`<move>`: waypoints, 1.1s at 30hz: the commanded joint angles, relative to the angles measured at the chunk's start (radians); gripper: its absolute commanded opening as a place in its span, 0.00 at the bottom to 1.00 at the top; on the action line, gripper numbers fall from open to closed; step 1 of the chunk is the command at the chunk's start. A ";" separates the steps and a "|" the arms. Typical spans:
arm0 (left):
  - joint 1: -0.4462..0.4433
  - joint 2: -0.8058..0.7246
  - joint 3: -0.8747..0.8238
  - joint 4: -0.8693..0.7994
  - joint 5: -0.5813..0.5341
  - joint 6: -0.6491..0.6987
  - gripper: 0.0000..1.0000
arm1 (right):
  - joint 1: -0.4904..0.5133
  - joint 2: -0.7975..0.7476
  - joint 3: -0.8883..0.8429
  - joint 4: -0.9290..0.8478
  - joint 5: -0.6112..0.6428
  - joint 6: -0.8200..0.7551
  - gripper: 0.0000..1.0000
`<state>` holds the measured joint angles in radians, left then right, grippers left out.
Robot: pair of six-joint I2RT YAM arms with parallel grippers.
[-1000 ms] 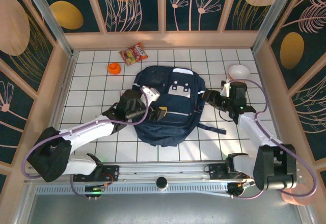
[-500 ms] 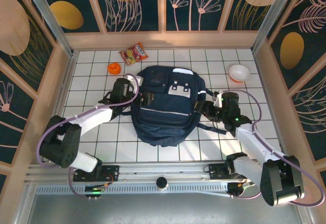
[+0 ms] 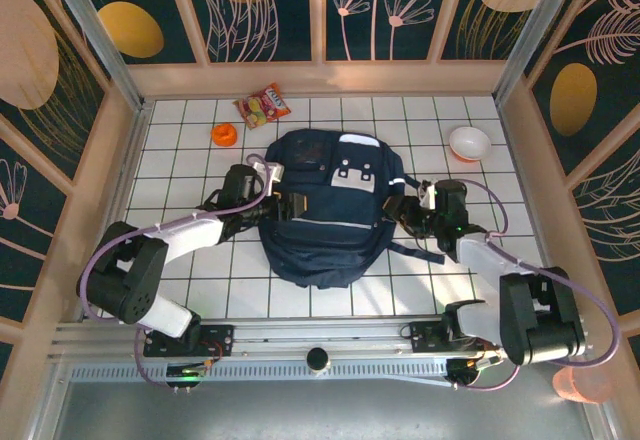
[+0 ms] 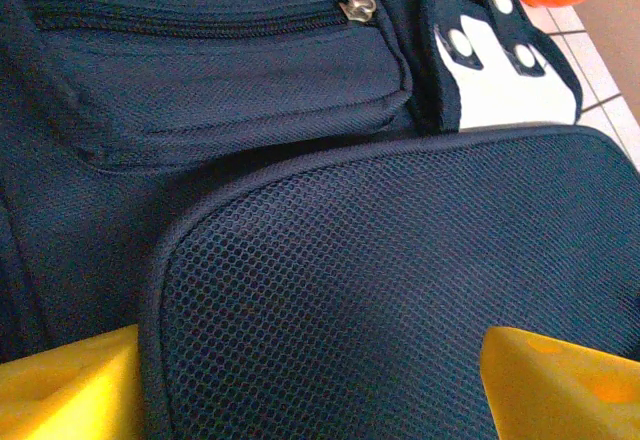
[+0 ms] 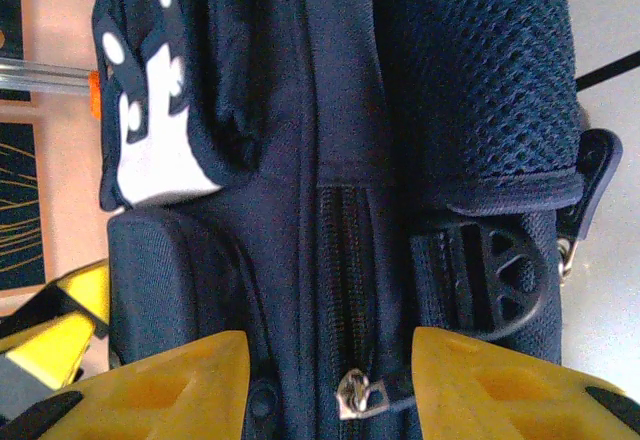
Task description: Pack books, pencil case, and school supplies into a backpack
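The navy backpack (image 3: 325, 205) lies flat mid-table, front up with its white patches showing. My left gripper (image 3: 288, 203) is low at its left side; in the left wrist view the gripper (image 4: 310, 345) is open, yellow fingers (image 4: 70, 390) wide apart on either side of a mesh side pocket (image 4: 380, 250). At the pack's right side my right gripper (image 3: 397, 209) is also open. In the right wrist view a metal zipper pull (image 5: 358, 397) on the backpack (image 5: 280, 140) sits between that gripper's (image 5: 330, 360) fingers, touching neither. The books, pencil case and school supplies are hidden.
A red-orange snack packet (image 3: 263, 106) and a small round orange object (image 3: 224, 134) lie behind the pack at the left. A white bowl (image 3: 469, 142) stands back right. A dark strap (image 3: 418, 253) trails from the pack's right side. Wooden walls ring the tiled table.
The left gripper came down from over the pack's front to its left side and narrowed a little. The right gripper moved in against the pack's right side.
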<state>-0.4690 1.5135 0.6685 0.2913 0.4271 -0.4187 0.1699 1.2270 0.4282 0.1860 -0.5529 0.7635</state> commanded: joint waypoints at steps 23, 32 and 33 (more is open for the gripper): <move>-0.063 -0.114 0.231 -0.366 -0.131 0.701 0.86 | -0.087 -0.177 0.179 -0.299 0.048 -0.306 0.48; -0.164 -0.081 0.267 -0.375 -0.013 0.923 0.81 | -0.047 -0.219 0.120 -0.336 -0.003 -0.256 0.47; -0.191 -0.078 0.273 -0.379 -0.017 0.953 0.82 | -0.048 -0.227 0.110 -0.337 -0.005 -0.249 0.48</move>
<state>-0.5949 1.4265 0.9195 -0.0601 0.3626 0.3813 0.1139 1.0309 0.5663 -0.1162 -0.5442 0.5030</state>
